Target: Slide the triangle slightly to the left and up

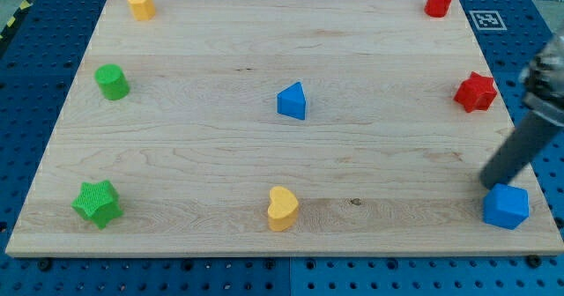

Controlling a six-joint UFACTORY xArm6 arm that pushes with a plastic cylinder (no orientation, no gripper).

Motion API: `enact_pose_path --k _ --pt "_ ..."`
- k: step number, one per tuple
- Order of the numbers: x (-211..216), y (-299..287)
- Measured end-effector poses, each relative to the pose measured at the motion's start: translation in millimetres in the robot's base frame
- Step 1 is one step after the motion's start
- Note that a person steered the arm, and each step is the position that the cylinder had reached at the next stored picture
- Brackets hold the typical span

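The blue triangle (293, 100) lies near the middle of the wooden board (220, 155). My tip (487, 184) is at the view's lower right, far to the right of and below the triangle. It stands just above and left of a blue block (506, 206), close to it or touching it.
A yellow heart (282, 208) sits at the bottom middle. A green star (96, 203) is at the lower left and a green cylinder (112, 82) at the left. A yellow block (140, 3) is at the top left. A red block (439, 1) and a red star (476, 92) are at the right.
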State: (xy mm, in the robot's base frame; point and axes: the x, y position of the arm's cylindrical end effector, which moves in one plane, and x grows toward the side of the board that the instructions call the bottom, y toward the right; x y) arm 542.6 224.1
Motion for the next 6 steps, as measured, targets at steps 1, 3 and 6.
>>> enact_pose_path --k 1,3,6 --pt "-33 -52" --pt "-56 -152" --pt "-128 -193"
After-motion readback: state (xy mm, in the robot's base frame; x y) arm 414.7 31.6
